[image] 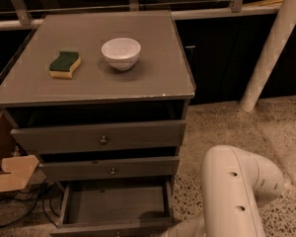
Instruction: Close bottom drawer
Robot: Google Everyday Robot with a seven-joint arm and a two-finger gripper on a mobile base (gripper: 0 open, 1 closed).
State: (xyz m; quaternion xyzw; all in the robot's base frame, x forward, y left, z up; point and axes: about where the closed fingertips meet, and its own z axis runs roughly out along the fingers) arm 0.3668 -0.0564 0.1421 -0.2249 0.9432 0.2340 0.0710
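The grey wooden cabinet (108, 78) stands at centre left. Its bottom drawer (116, 206) is pulled out and I look down into its bare inside. Its front edge runs along the bottom of the picture. The middle drawer front (108, 169) and the top drawer front (101, 138) sit above it, both slightly out. My white arm (237, 194) fills the lower right, next to the cabinet's right side. The gripper is below the frame's edge, out of view.
A white bowl (121, 52) and a green-and-yellow sponge (65, 64) sit on the cabinet top. A cardboard box (7, 169) and black cables (19, 201) lie at lower left. A white post (271, 48) leans at right. The floor is speckled terrazzo (212, 127).
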